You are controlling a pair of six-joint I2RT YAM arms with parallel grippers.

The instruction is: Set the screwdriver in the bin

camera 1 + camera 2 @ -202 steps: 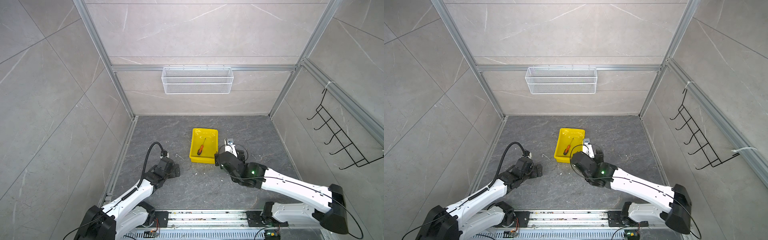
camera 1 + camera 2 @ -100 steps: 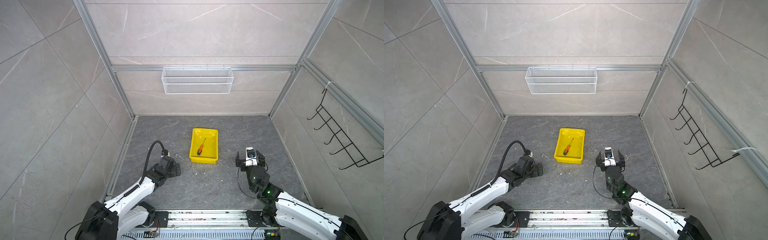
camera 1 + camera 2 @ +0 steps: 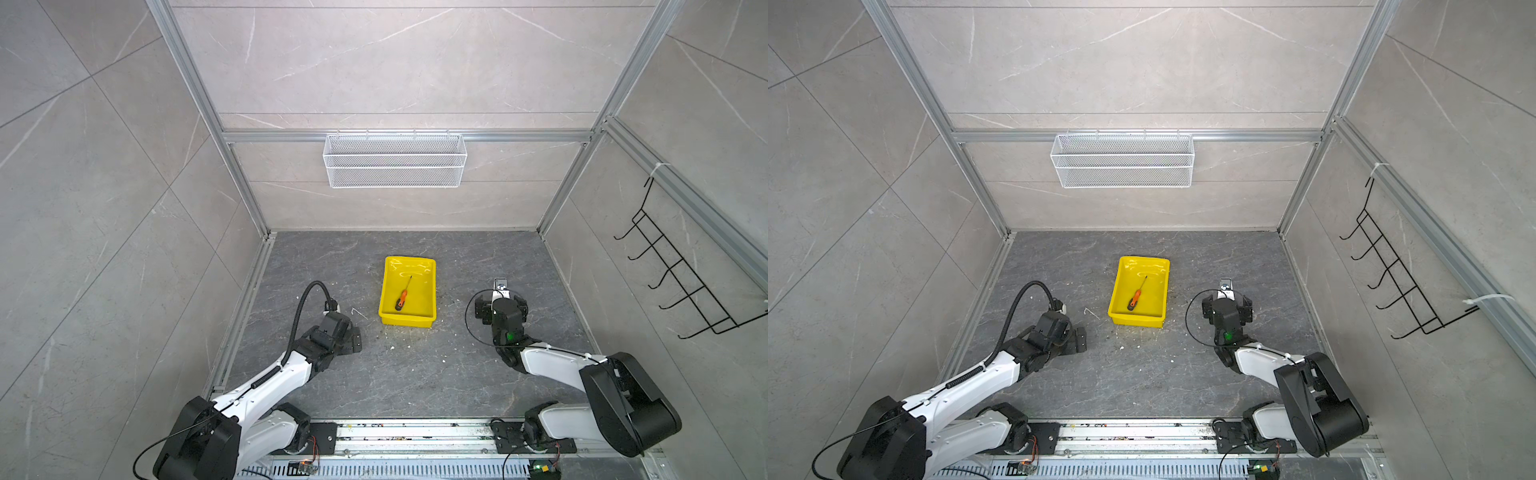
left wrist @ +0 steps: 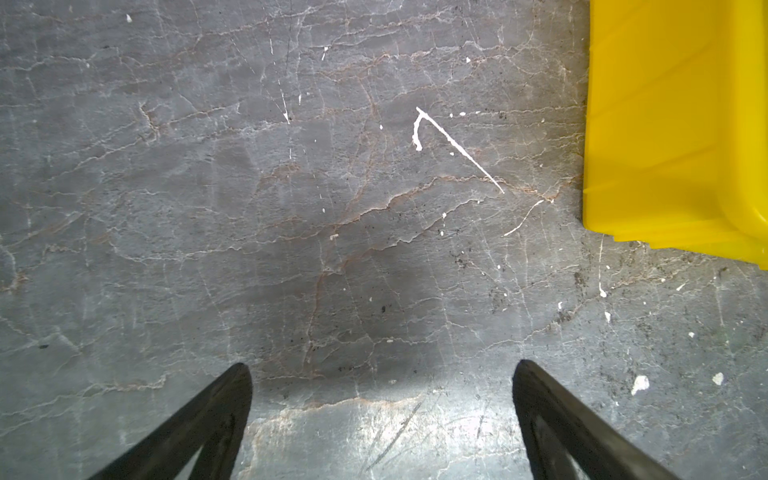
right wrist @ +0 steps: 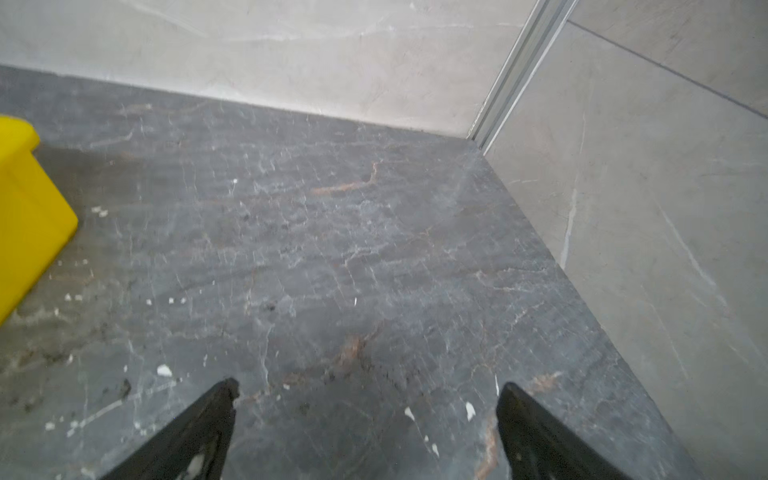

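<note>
In the left wrist view, the left pincer [image 4: 382, 363] is released: its two black fingers [image 4: 216, 415] are spread wide apart and nothing is between them. It hangs over the dark grey stone worktop [image 4: 208, 208]. A corner of the shallow bright yellow plastic bin [image 4: 665, 145] shows at the edge of this view, apart from the fingers. A thin white bent line [image 4: 457, 151] lies on the worktop between the pincer and the bin, and small white crumbs are scattered around. In the right wrist view, the right pincer [image 5: 368, 382] is released too, with its black fingers [image 5: 195, 428] far apart and holding nothing. It looks at bare worktop, a pale stone wall and a silver metal corner post [image 5: 515, 75]. Only a yellow corner of the bin shows at the edge. In both top views, the small screwdriver with the orange handle [image 3: 402, 297] lies flat inside the bin, on its floor. It lies slanted, with the black butt end nearer the robot and the thin dark shaft pointing to the far wall. The bin sits on the worktop between the two arms, and neither pincer touches it. A white wire mesh basket [image 3: 395, 160] hangs on the back wall, and a black wire hook rack [image 3: 673, 282] hangs on the side wall.
</note>
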